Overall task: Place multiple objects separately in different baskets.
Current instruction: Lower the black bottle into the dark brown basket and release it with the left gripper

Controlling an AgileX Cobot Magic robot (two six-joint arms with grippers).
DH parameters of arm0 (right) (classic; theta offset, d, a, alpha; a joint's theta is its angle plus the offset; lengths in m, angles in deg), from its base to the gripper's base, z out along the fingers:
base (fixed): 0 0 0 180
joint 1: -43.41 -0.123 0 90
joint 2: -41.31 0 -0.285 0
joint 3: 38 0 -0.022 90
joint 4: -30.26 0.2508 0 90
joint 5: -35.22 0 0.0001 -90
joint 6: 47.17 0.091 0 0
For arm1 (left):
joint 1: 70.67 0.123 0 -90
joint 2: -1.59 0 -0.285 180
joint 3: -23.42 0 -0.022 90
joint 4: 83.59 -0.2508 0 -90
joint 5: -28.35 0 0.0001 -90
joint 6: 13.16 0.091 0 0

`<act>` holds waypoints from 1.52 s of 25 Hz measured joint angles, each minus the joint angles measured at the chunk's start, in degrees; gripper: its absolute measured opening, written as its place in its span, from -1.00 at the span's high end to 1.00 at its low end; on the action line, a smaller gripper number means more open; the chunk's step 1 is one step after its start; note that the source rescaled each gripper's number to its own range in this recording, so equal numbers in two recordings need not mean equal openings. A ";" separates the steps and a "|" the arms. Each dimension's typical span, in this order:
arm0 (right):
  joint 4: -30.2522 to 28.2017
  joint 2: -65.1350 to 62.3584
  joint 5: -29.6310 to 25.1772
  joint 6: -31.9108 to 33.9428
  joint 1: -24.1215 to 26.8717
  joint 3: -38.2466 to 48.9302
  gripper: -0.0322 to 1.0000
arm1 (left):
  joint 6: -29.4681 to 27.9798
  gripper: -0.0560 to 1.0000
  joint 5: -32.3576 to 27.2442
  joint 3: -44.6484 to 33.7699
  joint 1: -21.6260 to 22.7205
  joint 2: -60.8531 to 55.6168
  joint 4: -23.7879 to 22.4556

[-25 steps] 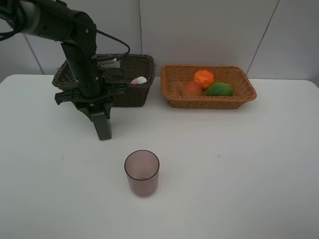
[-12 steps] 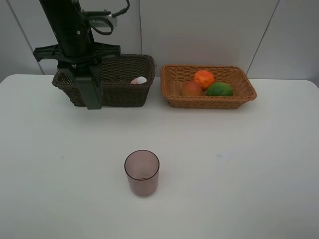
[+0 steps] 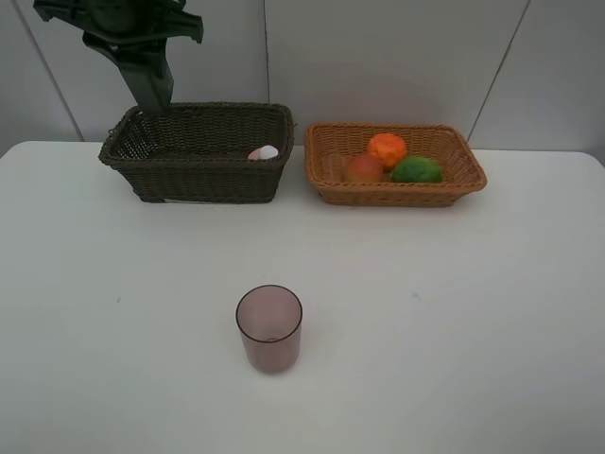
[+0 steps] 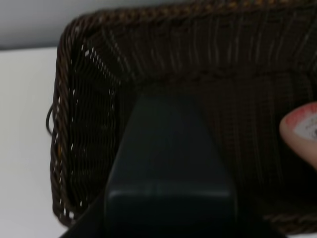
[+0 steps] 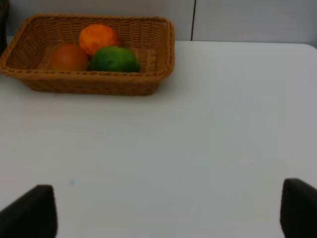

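Standing upright, a translucent cup (image 3: 269,328) faces the dark wicker basket (image 3: 194,178).

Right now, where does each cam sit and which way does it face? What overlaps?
Exterior high: up high, looking down on table, dark basket, tan basket, cup; left gripper above the dark basket.
Left wrist: on left arm, looking down into the dark basket at the pink bottle; held dark block fills foreground.
Right wrist: on right arm, low, facing across the table to the tan basket; right gripper open, only fingertips show.
Shared: exterior high and right wrist both show the orange.
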 joint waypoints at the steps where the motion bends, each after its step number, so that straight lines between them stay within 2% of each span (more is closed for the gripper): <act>1: 0.00 0.00 0.00 0.00 0.00 0.00 -0.92 | 0.00 0.06 1.84 0.00 0.00 0.73 -0.63; 9: 0.00 0.00 0.00 0.00 0.00 0.00 -0.92 | 0.00 0.06 15.12 0.00 1.75 10.04 -1.84; 13: 0.00 0.00 0.00 0.00 0.00 0.00 -0.92 | 0.00 0.06 19.56 0.04 2.21 14.14 0.69; 19: 0.00 0.00 0.00 0.00 0.00 0.00 -0.92 | 0.00 0.06 22.02 0.04 2.21 18.52 8.06; 26: 0.00 0.00 0.00 0.00 0.00 0.00 -0.92 | 0.46 0.06 21.62 0.11 2.21 19.70 9.23; 27: 0.00 0.00 0.00 0.00 0.00 0.00 -0.92 | 1.01 0.02 21.42 0.11 2.21 19.70 9.23; 28: 0.00 0.00 0.00 0.00 0.00 0.00 -0.92 | 1.26 -0.10 21.28 0.11 2.21 19.70 9.23; 31: 0.00 0.00 0.00 0.00 0.00 0.00 -0.92 | 1.45 -0.66 21.17 0.11 2.21 19.30 9.53; 32: 0.00 0.00 0.00 0.00 0.00 0.00 -0.92 | 1.45 -0.78 21.13 0.11 2.21 18.95 9.79; 34: 0.00 0.00 0.00 0.00 0.00 0.00 -0.92 | 1.68 -0.88 21.13 0.11 2.21 17.88 10.31; 38: 0.00 0.00 0.00 0.00 0.00 0.00 -0.92 | 3.01 -0.91 19.50 0.19 1.92 14.69 10.83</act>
